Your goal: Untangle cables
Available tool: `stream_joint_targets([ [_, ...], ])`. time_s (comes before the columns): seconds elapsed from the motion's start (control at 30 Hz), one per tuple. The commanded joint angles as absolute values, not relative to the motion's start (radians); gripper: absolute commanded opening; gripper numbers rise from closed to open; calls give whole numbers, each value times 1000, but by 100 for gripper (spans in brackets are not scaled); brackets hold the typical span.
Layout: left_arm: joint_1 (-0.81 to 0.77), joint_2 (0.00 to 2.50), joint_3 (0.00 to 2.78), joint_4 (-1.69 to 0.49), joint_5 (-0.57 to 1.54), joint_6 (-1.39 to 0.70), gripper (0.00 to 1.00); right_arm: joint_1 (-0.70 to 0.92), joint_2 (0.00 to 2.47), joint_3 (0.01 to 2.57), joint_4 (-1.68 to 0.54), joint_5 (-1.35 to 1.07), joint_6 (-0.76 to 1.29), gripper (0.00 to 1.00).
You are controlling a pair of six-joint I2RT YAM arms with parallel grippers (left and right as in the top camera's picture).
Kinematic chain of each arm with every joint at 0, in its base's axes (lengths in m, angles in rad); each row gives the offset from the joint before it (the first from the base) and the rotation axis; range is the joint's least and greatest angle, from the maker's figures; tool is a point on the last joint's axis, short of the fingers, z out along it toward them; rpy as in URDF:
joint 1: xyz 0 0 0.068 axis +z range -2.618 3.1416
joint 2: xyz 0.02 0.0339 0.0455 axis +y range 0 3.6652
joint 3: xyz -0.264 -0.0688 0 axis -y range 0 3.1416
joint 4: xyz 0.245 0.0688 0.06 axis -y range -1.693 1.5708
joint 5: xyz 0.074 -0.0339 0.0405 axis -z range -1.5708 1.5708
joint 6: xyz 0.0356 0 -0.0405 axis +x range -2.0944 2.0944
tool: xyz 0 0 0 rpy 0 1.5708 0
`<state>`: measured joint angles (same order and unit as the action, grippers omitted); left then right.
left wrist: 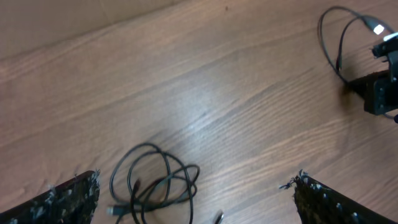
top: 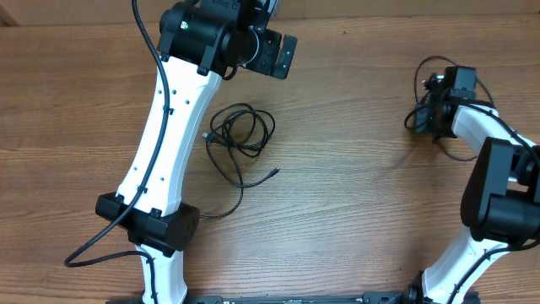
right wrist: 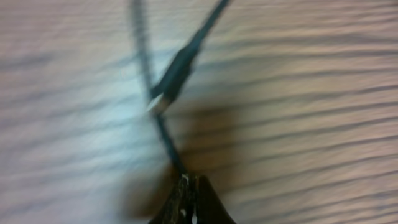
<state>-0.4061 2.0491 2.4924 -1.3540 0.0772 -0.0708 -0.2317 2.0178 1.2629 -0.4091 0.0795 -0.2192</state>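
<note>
Right claw [right wrist: 188, 193] is pinched shut on one cable [right wrist: 169, 143], well apart from the coil [top: 240, 135] on the counter [top: 354, 194]. Left claw [left wrist: 196, 179] gapes wide near the coil. Judged a separating step; the next move wants the right claw opened to let go of the cable.

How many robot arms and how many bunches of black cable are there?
Robot arms: 2 (left arm, right arm)
Black cable bunches: 2 (coiled cable, looped cable)
Total: 4
</note>
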Motion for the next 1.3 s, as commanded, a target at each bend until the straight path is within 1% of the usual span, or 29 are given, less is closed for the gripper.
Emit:
stream_joint_targets([
  [0.0,-405,2040,2488,-1334,80,-48,100,-310,2027,1260,-361,101,-153,3],
  [0.3,-418,2040,2488,-1275,135,-48,100,-472,2064,1393,-338,22,-187,3],
  [0.47,-430,2040,2488,-1257,159,-49,100,-480,2084,1418,-326,5,-187,4],
  [0.63,-433,2040,2488,-1250,158,-49,100,-455,2084,1422,-324,5,-187,4],
  [0.67,-433,2040,2488,-1250,158,-49,100,-448,2083,1422,-329,5,-187,7],
  [0.7,-433,2040,2488,-1250,158,-49,100,-439,2083,1422,-340,5,-187,24],
  [0.73,-433,2040,2488,-1251,158,-49,100,-430,2083,1422,-352,5,-187,48],
  [0.77,-433,2040,2488,-1251,158,-49,100,-421,2083,1422,-364,5,-188,76],
  [0.8,-433,2040,2488,-1252,158,-48,100,-408,2083,1422,-376,5,-188,95],
  [0.83,-433,2040,2488,-1253,158,-48,100,-396,2083,1422,-383,6,-189,100],
  [1.0,-432,2040,2488,-1260,153,-43,100,-337,2080,1423,-372,5,-181,100],
  [1.1,-432,2040,2488,-1269,153,-28,100,-297,2080,1422,-351,-2,-132,100],
  [1.13,-432,2040,2488,-1272,153,-28,100,-286,2080,1422,-338,-3,-90,100],
  [1.27,-432,2040,2488,-1285,146,-21,100,-259,2080,1422,-311,-1,234,100],
])
